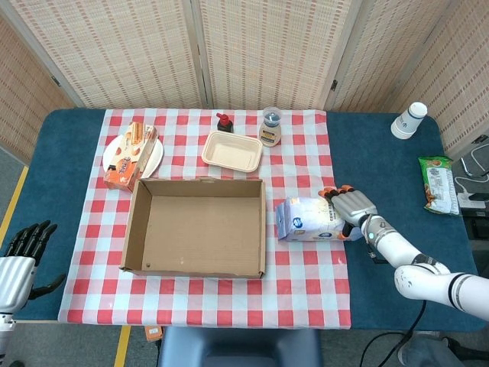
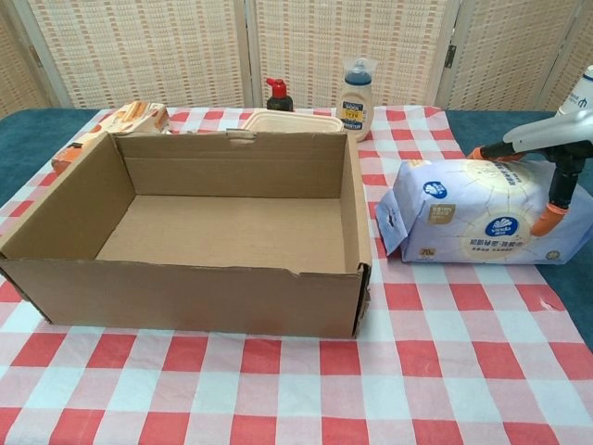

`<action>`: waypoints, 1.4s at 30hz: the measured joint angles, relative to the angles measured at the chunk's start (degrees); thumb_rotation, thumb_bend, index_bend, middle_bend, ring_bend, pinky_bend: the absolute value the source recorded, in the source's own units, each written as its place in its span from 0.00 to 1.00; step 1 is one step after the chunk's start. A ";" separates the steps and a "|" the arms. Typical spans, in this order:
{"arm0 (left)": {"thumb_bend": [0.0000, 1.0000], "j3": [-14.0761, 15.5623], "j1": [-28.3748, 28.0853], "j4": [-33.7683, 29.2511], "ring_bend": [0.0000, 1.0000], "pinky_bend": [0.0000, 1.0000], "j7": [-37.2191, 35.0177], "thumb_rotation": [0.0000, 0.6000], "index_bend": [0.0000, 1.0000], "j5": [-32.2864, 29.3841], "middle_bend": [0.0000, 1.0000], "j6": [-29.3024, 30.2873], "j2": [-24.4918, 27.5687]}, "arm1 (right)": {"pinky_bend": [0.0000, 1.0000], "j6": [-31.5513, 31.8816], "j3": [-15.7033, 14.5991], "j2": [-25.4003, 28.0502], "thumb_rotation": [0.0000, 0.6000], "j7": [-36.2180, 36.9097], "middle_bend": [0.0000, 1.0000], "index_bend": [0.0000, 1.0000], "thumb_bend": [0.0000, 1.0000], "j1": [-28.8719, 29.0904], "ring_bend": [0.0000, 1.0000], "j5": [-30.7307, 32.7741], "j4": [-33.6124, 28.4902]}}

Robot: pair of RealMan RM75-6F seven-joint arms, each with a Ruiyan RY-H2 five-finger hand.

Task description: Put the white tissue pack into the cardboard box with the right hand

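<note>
Both views bright, evenly lit, diffuse light from overhead. No hard shadows. Soft shade only inside the cardboard box (image 2: 222,232), darkest along its near wall and in the left corner; in the head view the box (image 1: 197,226) throws a thin shadow along its right wall. Mild sheen on the white tissue pack (image 2: 477,209) just right of the box, not blown out. Head view sharp across the frame, slight wide-angle bowing toward the corners well away from the box. Chest view sharp on the box; the woven screens (image 2: 324,46) behind it slightly soft. No motion blur in either view.
</note>
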 measured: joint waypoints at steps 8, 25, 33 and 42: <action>0.20 0.03 -0.16 0.01 0.00 0.07 0.13 1.00 0.00 -0.20 0.00 -0.37 -0.08 | 0.25 2.07 0.19 -1.18 1.00 0.71 0.15 0.22 0.00 -0.87 0.11 -1.69 1.18; 0.20 -0.01 -0.41 0.00 0.00 0.07 0.39 1.00 0.00 -0.76 0.00 -0.95 -0.17 | 0.30 5.29 1.78 1.10 1.00 1.72 0.22 0.32 0.00 -2.40 0.18 -4.12 -1.11; 0.20 0.06 -0.48 0.07 0.00 0.07 0.37 1.00 0.00 -0.75 0.00 -1.06 -0.25 | 0.30 8.13 3.32 7.27 1.00 -0.61 0.22 0.34 0.00 -1.31 0.18 -2.87 -9.37; 0.20 0.23 -0.44 0.10 0.00 0.07 0.47 1.00 0.00 -0.72 0.00 -1.12 -0.32 | 0.32 12.72 5.49 16.98 1.00 -5.85 0.24 0.38 0.00 1.03 0.20 0.98 -21.43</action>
